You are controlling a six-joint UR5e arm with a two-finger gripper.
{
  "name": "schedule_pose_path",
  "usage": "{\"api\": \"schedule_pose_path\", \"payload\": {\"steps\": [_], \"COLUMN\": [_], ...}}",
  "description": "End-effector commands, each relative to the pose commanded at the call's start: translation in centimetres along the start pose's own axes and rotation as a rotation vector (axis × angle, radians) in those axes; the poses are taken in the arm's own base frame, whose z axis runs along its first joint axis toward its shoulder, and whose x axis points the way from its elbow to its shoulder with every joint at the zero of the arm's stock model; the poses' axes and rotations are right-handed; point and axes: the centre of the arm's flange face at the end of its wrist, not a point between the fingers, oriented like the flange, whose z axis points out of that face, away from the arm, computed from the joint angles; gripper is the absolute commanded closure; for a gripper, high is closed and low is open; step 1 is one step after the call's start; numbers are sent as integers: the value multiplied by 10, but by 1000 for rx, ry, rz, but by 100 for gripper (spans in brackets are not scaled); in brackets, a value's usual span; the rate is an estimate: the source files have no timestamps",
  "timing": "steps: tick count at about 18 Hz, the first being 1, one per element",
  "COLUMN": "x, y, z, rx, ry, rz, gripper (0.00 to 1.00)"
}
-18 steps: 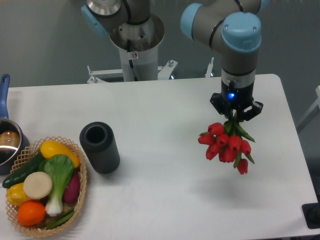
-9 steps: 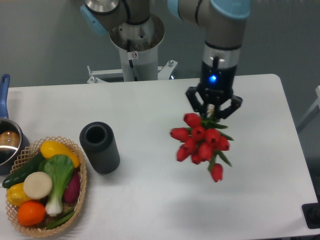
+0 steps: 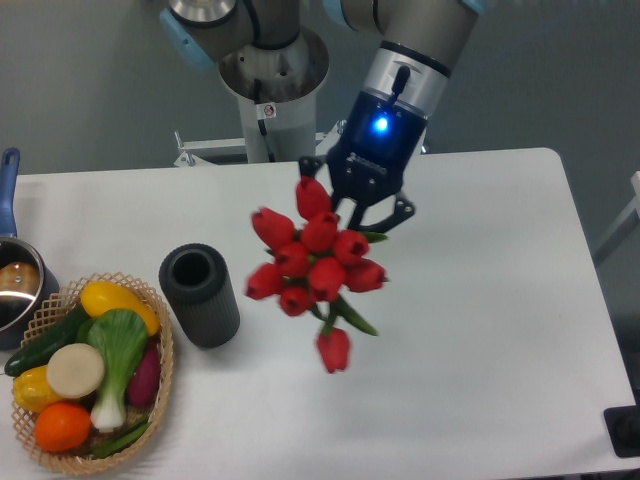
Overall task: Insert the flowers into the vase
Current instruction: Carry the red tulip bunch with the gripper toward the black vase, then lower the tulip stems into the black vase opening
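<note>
My gripper (image 3: 357, 212) is shut on the stems of the flowers (image 3: 311, 263), a bunch of red tulip heads with green leaves, held up in the air over the middle of the table. One tulip head droops lower than the others. The stems are mostly hidden behind the heads and fingers. The vase (image 3: 199, 294), a dark grey ribbed cylinder with an open round mouth, stands upright on the table to the left of the bunch, apart from it.
A wicker basket (image 3: 160, 385) of produce sits at the front left, right next to the vase. A steel pot (image 3: 18, 283) with a blue handle is at the left edge. The robot base (image 3: 270, 90) stands behind the table.
The arm has swung left and tilted, carrying the flowers from the right side of the table toward the vase. The bunch now looks larger and higher. The vase has not moved.
</note>
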Motion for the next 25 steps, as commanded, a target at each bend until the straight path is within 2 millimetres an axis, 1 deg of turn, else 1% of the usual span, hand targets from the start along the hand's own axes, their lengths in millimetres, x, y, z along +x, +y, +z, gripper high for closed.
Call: {"api": "schedule_pose_path", "payload": {"steps": [1, 2, 4, 5, 10, 14, 17, 20, 21, 25], "x": [4, 8, 17, 20, 29, 35, 47, 53, 57, 56], "y": [3, 12, 27, 31, 30, 40, 46, 50, 51, 57], "z": [6, 12, 15, 16, 15, 24, 41, 48, 53, 59], "rx": [26, 80, 185, 197, 245, 246, 236, 235, 233, 227], "ry": [30, 77, 146, 157, 205, 220, 257, 275, 287, 296], "rz": [10, 22, 53, 50, 61, 92, 97, 89, 90, 78], "gripper": [100, 100, 100, 100, 100, 100, 100, 100, 100, 100]}}
